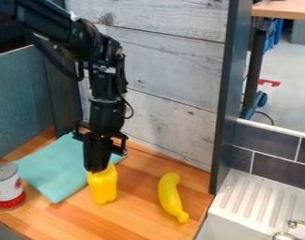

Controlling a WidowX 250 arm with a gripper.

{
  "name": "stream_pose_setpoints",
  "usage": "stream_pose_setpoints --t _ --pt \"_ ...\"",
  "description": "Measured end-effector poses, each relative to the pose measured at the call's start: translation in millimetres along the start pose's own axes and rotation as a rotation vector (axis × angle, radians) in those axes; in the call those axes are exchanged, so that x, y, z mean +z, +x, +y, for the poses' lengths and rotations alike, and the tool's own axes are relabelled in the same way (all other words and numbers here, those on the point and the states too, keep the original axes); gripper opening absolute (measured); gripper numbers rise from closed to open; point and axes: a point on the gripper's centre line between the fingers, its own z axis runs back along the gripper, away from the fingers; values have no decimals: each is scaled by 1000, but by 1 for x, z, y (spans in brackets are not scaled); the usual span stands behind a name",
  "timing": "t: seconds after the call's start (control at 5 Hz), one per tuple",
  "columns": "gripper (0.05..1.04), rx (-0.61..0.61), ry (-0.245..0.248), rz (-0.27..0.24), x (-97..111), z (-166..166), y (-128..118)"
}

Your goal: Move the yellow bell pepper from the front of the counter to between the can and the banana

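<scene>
In the camera view, the black gripper (pixel 98 168) hides the top of the yellow bell pepper; whether it is released, clenched or grasping the pepper, I cannot tell. Left of the pepper lies a teal cloth (pixel 51 171), partly hidden behind the gripper, then a can (pixel 9 188). Right of the pepper are a banana (pixel 170 196) and, farther, a white sink (pixel 255 201), cut off by the view's edge.

yellow bell pepper: top hidden behind gripper (pixel 98 168) | teal cloth (pixel 48 169): partly hidden behind gripper | arm (pixel 76 37): cut off, upper left | metal fitting (pixel 297 224): cut off, lower right | can (pixel 5 185): markings blurred
</scene>
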Motion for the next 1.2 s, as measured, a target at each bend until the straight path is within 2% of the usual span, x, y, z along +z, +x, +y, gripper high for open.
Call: stream_pose_setpoints --t 0.2,0.4,0.6,0.8,1.0,1.2 --pt "333 49 17 -15 3 -1 -6" --pt "621 84 68 -88 28 -8 -17" --pt "917 139 78 -142 46 -13 -33" --pt "1007 181 48 -121 43 -22 -52" --pt "1001 148 1 -108 31 -53 -80" --pt "1001 73 11 -124 26 -84 -90"
